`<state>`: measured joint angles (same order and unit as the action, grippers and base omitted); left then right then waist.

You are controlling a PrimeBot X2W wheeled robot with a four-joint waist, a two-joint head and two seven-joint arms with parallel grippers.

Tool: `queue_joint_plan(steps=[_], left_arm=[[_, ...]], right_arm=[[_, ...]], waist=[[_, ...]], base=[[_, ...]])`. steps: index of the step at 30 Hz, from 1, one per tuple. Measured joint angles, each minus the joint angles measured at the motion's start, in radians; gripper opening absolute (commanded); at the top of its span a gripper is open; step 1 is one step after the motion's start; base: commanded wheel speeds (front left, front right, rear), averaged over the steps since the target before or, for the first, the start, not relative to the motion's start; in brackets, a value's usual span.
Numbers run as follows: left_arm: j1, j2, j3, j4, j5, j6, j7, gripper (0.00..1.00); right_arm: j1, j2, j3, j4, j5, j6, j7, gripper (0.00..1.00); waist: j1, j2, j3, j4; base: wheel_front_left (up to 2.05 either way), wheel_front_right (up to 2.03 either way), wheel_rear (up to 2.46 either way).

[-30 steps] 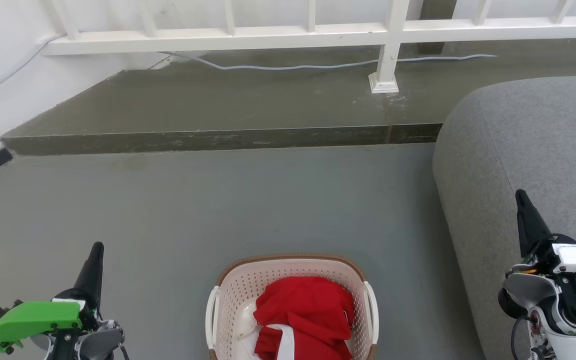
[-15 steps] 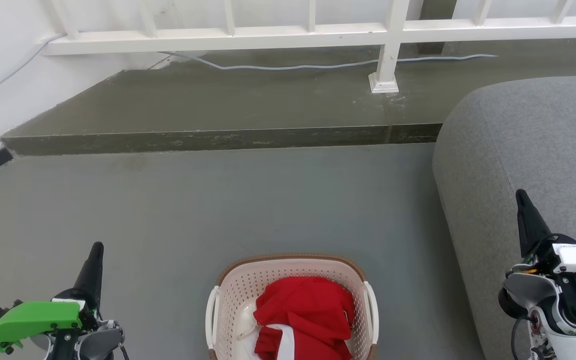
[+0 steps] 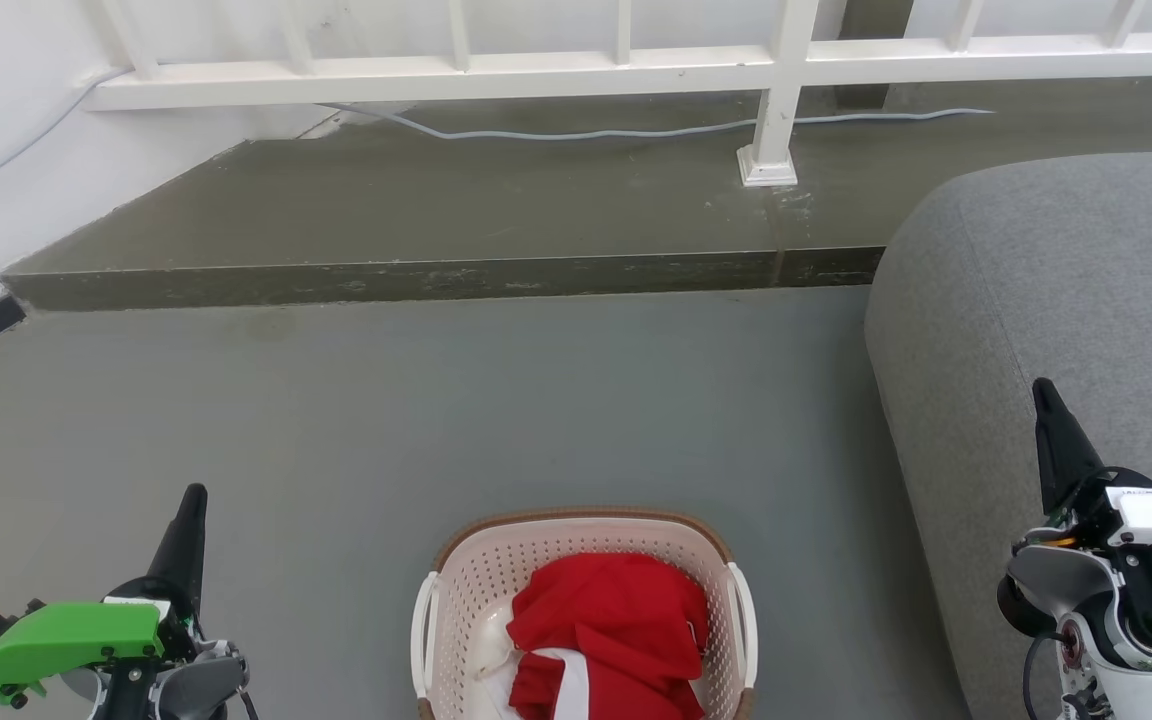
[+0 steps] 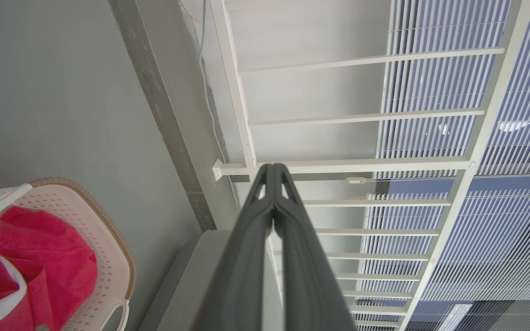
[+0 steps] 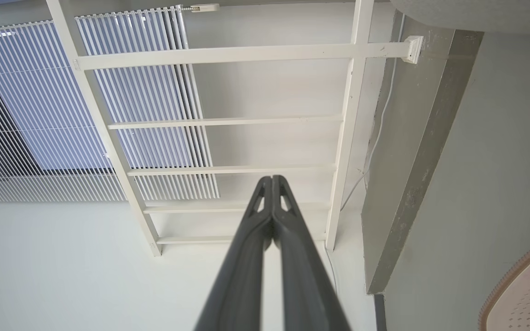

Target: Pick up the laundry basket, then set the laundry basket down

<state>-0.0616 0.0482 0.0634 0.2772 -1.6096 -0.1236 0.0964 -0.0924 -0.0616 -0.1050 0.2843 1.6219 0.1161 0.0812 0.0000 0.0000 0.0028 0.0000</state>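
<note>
- On the floor just beside the grey sofa (image 3: 1056, 300), the laundry basket (image 3: 576, 540) stands holding a red garment (image 3: 616, 620), one white handle facing each arm.
- The left gripper (image 3: 193, 497), beyond the basket from the sofa, and the right gripper (image 3: 1041, 392), over the sofa's edge, hover with fingers pressed together.
- The basket lies between and below them, with the left gripper seemingly nearer.
</note>
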Motion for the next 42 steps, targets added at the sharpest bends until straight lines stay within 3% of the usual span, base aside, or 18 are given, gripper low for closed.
queue_joint_plan(steps=[42], left_arm=[[0.0, -0.001, 0.001, 0.0, 0.0, 0.0, 0.001, 0.0]], right_arm=[[0.0, 0.001, -0.003, -0.002, 0.0, 0.001, 0.0, 0.0]], waist=[[0.0, 0.0, 0.0, 0.0]], base=[[0.0, 0.0, 0.0]])
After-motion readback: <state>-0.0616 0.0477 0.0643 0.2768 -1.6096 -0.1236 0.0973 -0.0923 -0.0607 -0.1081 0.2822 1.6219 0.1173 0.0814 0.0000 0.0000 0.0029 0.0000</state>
